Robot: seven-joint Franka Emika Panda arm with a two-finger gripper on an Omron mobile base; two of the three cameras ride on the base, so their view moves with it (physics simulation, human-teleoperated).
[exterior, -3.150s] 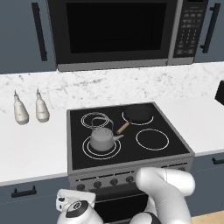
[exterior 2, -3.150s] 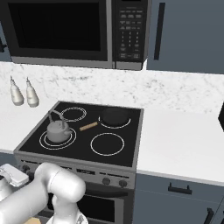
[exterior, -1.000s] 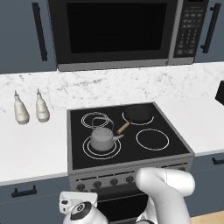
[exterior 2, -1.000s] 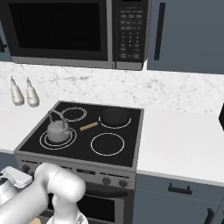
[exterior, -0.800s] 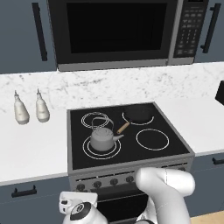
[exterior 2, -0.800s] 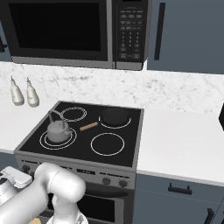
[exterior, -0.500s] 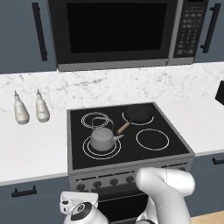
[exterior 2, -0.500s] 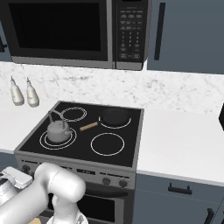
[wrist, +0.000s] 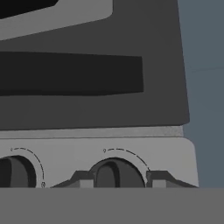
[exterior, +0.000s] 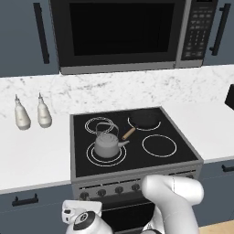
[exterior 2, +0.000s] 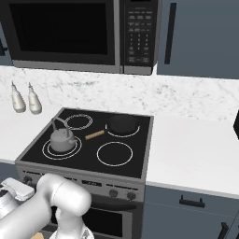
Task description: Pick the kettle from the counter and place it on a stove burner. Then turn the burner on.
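Observation:
The grey kettle (exterior: pixel 107 145) (exterior 2: pixel 62 139) stands upright on the stove burner (exterior: pixel 106 162) (exterior 2: pixel 60 153), the large double ring at the front left of the black glass. The white counter (exterior: pixel 32 155) (exterior 2: pixel 186 154) lies on both sides of the stove. My gripper (wrist: pixel 120 179) is low at the stove's front panel. In the hand view its two fingertips (wrist: pixel 83 179) press against both sides of a dark control knob (wrist: pixel 116 171), the end knob of the row. My white hand (exterior: pixel 82 215) (exterior 2: pixel 11 191) sits below the panel's left end.
A dark pan (exterior: pixel 144 119) (exterior 2: pixel 122 123) with a wooden handle rests on the back right burner. Two white bottles (exterior: pixel 22 114) (exterior 2: pixel 18 100) stand on the counter to the left. A second knob (wrist: pixel 13 173) sits beside the gripped one. A microwave (exterior: pixel 119 32) hangs above the stove.
Hardly anything differs in the base views: my hand has stayed low at the stove's front panel and the kettle has stayed on its burner.

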